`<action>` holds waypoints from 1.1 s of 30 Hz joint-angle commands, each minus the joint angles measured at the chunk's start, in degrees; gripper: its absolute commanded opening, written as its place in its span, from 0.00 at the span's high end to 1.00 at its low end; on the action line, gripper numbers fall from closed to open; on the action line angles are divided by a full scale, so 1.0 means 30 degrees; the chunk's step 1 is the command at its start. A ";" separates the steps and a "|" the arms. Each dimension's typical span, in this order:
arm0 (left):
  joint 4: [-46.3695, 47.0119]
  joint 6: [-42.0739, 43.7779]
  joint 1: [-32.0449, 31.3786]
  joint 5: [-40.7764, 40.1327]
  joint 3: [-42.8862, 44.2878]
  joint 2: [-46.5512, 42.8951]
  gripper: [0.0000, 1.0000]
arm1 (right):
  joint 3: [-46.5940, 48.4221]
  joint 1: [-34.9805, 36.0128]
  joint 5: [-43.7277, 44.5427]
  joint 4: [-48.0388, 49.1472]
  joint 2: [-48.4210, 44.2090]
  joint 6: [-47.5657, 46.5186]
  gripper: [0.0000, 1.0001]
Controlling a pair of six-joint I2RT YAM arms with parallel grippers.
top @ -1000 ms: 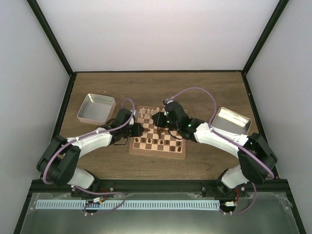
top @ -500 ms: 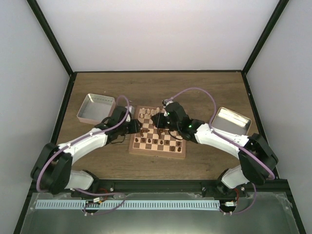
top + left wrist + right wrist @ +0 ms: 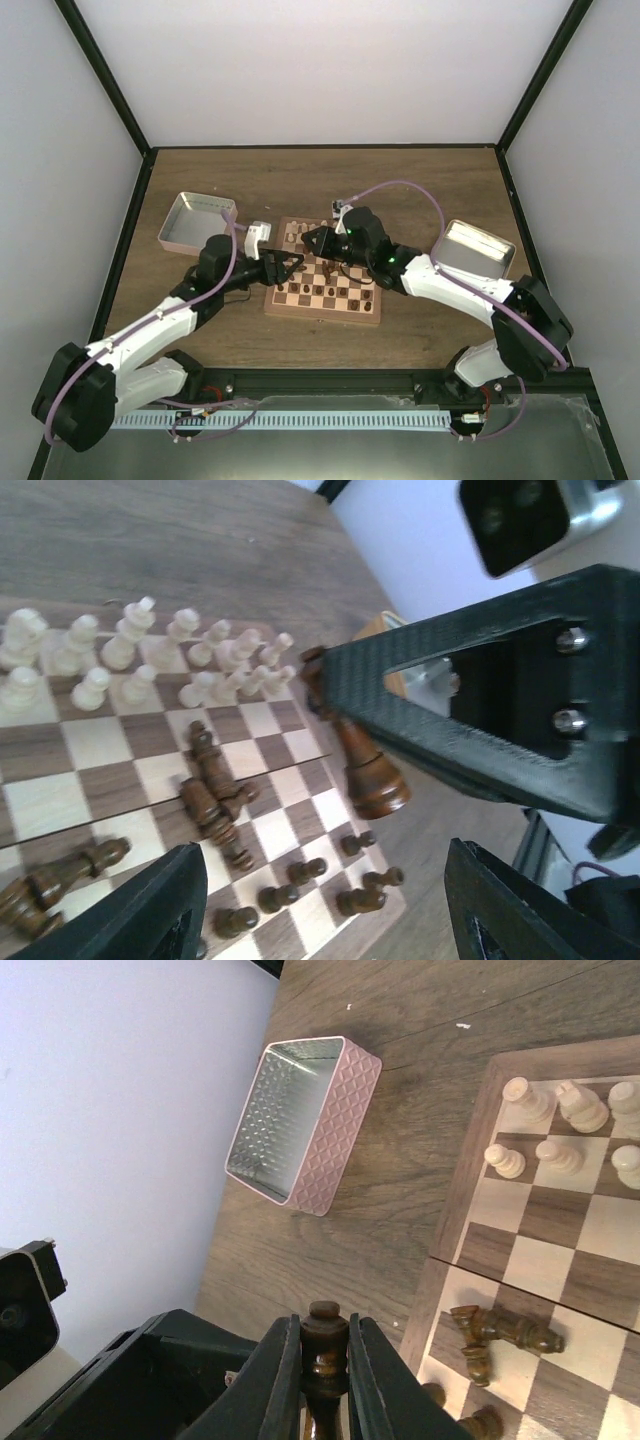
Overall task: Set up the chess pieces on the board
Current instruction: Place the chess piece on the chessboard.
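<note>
Right gripper (image 3: pixel 325 1332) is clamping a small dark brown wooden chess piece (image 3: pixel 325 1318) above the left side of the square checkered wooden board (image 3: pixel 320 317). Left gripper (image 3: pixel 320 865) is hovering nearby, spread wide and empty.

One board (image 3: pixel 322 319), two trays, pink tray (image 3: pixel 200 222) and silver tray (image 3: pixel 478 247), left gripper (image 3: pixel 296 266), right gripper (image 3: pixel 318 243)

Laboratory robot test cell: plain white panels (image 3: pixel 330 70) in black framing (image 3: pixel 102 72) enclose a wood-grain desk (image 3: pixel 320 180) on three sides; a slotted cable duct (image 3: pixel 300 420) runs along its near edge.
</note>
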 commanded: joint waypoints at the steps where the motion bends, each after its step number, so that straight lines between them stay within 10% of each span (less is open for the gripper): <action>1: 0.2630 -0.0462 0.0000 0.1812 -0.0246 -0.0186 0.33 | 0.0928 -0.0039 -0.0609 0.0722 -0.0685 0.0956 0.91; 8: 0.4198 -0.1642 0.0000 0.2409 0.0307 0.1466 0.35 | 0.0828 -0.0039 -0.1896 0.1103 -0.0755 0.1411 0.91; 24: 0.3330 -0.0283 0.0000 0.2013 0.0780 0.1400 0.77 | 0.0458 -0.0040 -0.2542 0.0184 -0.1152 0.0043 0.90; 33: 0.1931 0.0723 0.0007 0.1229 0.0949 0.0499 0.72 | -0.0349 -0.0040 -0.2390 0.0371 -0.2585 -0.1684 0.88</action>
